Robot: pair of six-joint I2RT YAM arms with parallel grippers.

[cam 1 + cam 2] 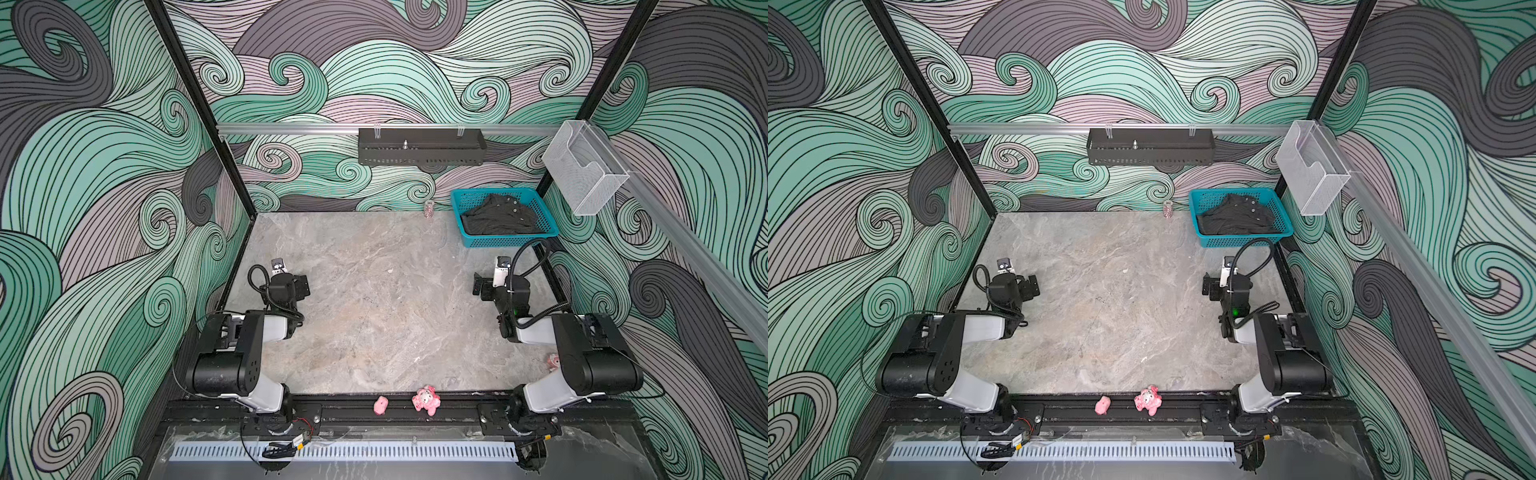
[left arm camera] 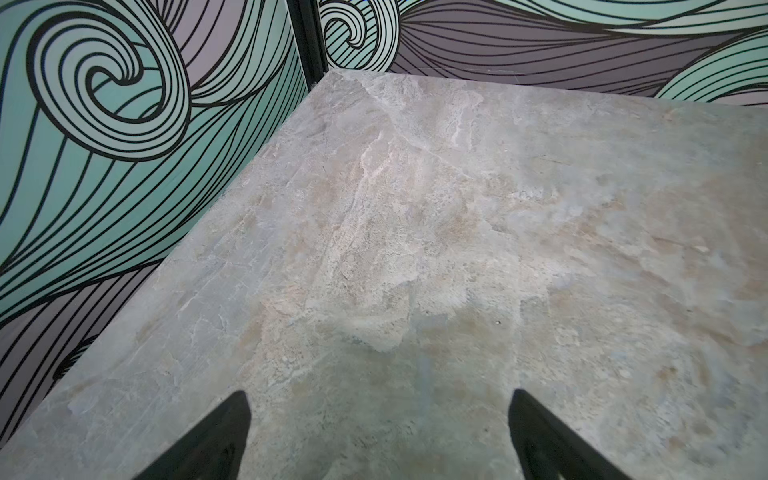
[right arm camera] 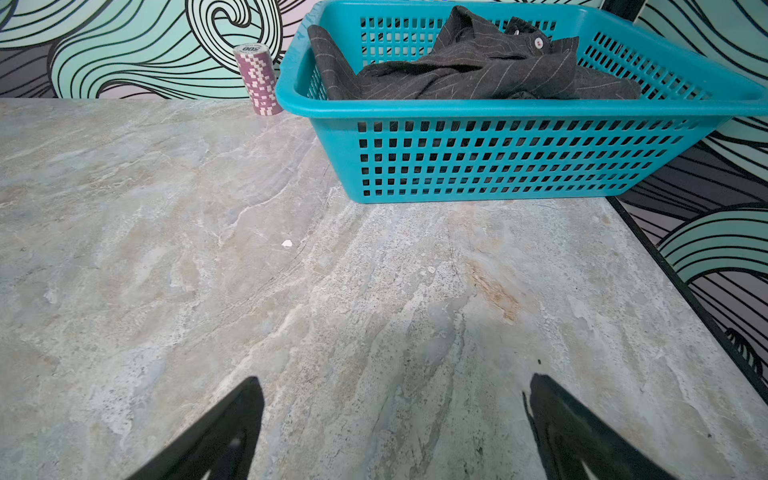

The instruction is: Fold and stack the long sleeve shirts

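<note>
A grey marbled tabletop (image 1: 374, 316) is enclosed by walls (image 1: 104, 166) printed with green and mauve swirls; in both top views a teal slatted basket (image 1: 505, 242) is set at the table's upper right corner, and the dark pinstriped shirt (image 1: 500, 217) is seen crumpled inside it, unfolded; a stack of poker chips (image 1: 429, 208) is stood just beside the basket against the back wall; two pink toys (image 1: 427, 400) are laid on the black rail (image 1: 353, 409) at the lower edge; the left arm (image 1: 232, 357) is folded at the lower left and the right arm (image 1: 590, 357) at the lower right, well apart; the left gripper (image 2: 378, 395) is held over bare tabletop, jaws spread wide and empty; the right gripper (image 3: 395, 378) is likewise released and empty, faced toward the basket.
</note>
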